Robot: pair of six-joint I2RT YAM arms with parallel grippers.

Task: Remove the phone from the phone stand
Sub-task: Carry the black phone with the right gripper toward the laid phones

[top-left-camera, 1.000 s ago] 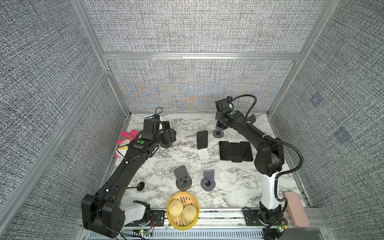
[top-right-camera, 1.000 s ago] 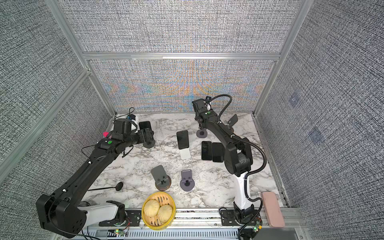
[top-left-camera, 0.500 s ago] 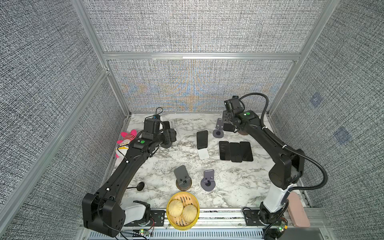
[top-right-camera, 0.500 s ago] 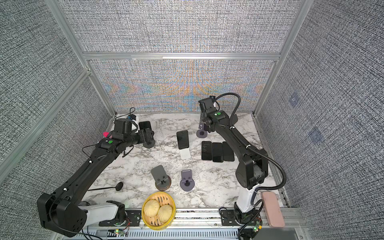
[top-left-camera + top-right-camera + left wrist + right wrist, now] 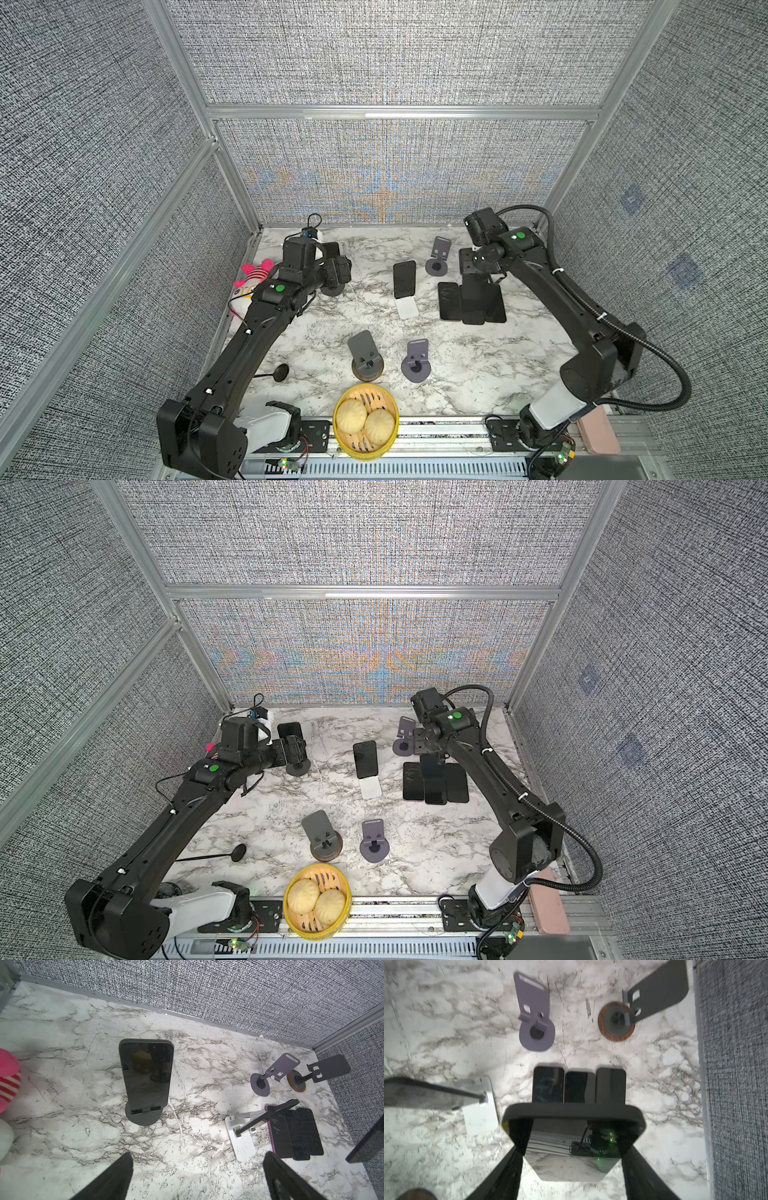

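Black phone (image 5: 573, 1126) is clamped in the right hand (image 5: 573, 1153), hanging over three flat phones (image 5: 471, 309) right of centre on the marble surface (image 5: 457, 374). Left of centre, a second phone (image 5: 146, 1072) leans on its dark stand (image 5: 143, 1119), facing the left hand (image 5: 196, 1161), whose fingers are wide apart.

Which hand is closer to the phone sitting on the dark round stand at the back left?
Left. The left hand faces that phone, open and short of touching it. The right hand is on the opposite side, over the flat phones, gripping a second phone.
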